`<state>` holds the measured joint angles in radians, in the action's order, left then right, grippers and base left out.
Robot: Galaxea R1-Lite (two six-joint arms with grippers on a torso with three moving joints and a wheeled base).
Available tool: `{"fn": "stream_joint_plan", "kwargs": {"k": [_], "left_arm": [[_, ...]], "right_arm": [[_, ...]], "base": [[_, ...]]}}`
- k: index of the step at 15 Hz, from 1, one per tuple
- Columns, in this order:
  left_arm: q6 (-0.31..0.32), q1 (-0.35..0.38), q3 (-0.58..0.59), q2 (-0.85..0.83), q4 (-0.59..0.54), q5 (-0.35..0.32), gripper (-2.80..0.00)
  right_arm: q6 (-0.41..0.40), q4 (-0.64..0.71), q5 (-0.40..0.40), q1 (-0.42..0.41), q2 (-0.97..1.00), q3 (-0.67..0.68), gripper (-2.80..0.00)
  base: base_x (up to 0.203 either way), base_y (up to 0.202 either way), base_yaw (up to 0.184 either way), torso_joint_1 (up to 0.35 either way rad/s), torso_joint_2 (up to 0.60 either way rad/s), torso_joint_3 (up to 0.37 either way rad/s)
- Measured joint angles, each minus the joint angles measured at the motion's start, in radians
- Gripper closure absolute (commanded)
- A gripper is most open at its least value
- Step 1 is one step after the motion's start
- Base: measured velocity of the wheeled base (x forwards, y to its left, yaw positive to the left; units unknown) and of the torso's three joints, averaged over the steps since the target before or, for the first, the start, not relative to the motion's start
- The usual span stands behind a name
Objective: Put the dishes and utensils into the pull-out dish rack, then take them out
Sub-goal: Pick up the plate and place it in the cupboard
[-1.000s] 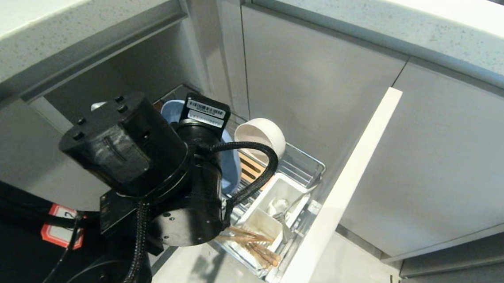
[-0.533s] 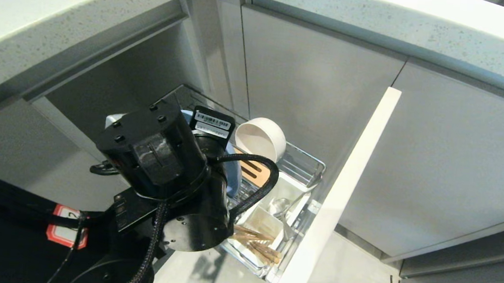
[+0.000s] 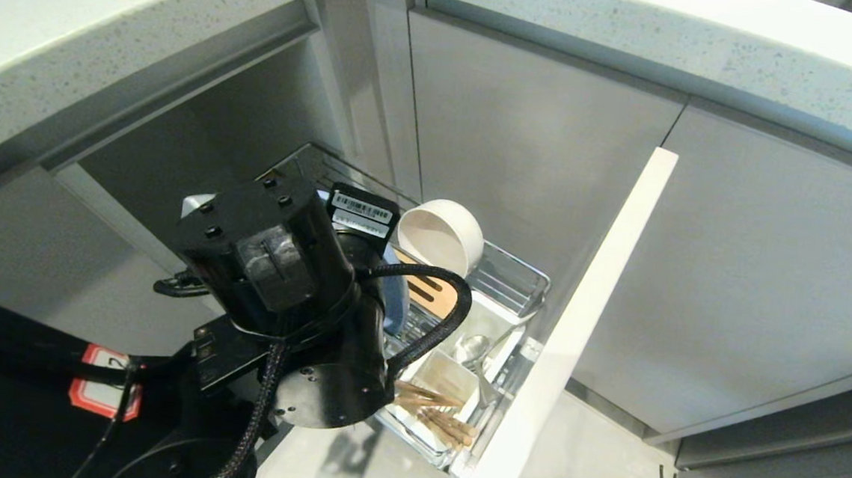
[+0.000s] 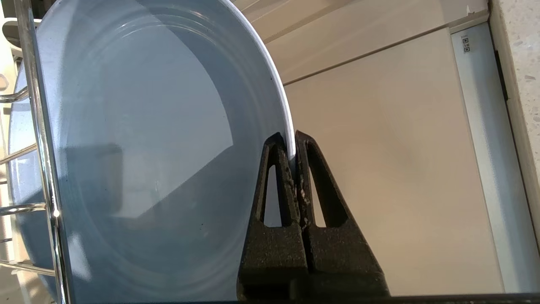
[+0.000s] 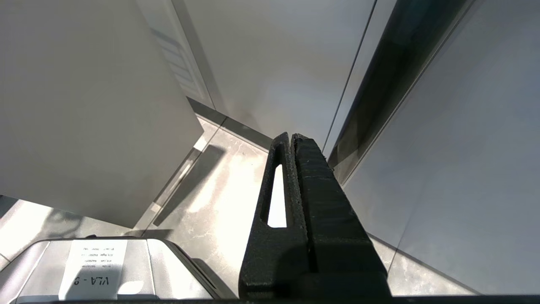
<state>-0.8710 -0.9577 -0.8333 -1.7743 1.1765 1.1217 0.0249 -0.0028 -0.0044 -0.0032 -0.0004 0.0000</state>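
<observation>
The pale blue plate [image 4: 139, 139] stands on edge against the chrome prongs [image 4: 42, 139] of the pull-out dish rack [image 3: 524, 280]. My left gripper [image 4: 292, 137] is shut on the plate's white rim. In the head view my left arm [image 3: 281, 274] covers the gripper and most of the plate; only a blue sliver [image 3: 395, 300] shows. The white bowl [image 3: 437, 234] leans on its side at the rack's back. In the white caddy lie the silver spoon [image 3: 473, 347] and the wooden chopsticks [image 3: 435, 413]. My right gripper [image 5: 291, 137] hangs shut and empty over the floor.
The rack's front panel [image 3: 585, 318] juts out to the right of the rack. The speckled countertop [image 3: 110, 37] overhangs the cabinet opening. A slotted wooden strip [image 3: 430, 292] lies between the plate and the caddy. Closed grey cabinet doors [image 3: 753, 277] stand to the right.
My left wrist has turned and shifted right in the head view, still gripping the plate. It now hides more of the plate, and the wooden strip shows more. The right arm has not moved.
</observation>
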Motion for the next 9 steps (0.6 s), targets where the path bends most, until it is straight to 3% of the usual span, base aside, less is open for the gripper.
{"fn": "stream_joint_plan", "kwargs": {"k": [9], "left_arm": [[-0.003,-0.007,-0.001,0.059,-0.135,0.004,-2.8]], "right_arm": [[0.0,0.0,0.0,0.0,0.0,0.0,0.0]], "base": [[0.0,0.0,0.0,0.0,0.0,0.0]]}}
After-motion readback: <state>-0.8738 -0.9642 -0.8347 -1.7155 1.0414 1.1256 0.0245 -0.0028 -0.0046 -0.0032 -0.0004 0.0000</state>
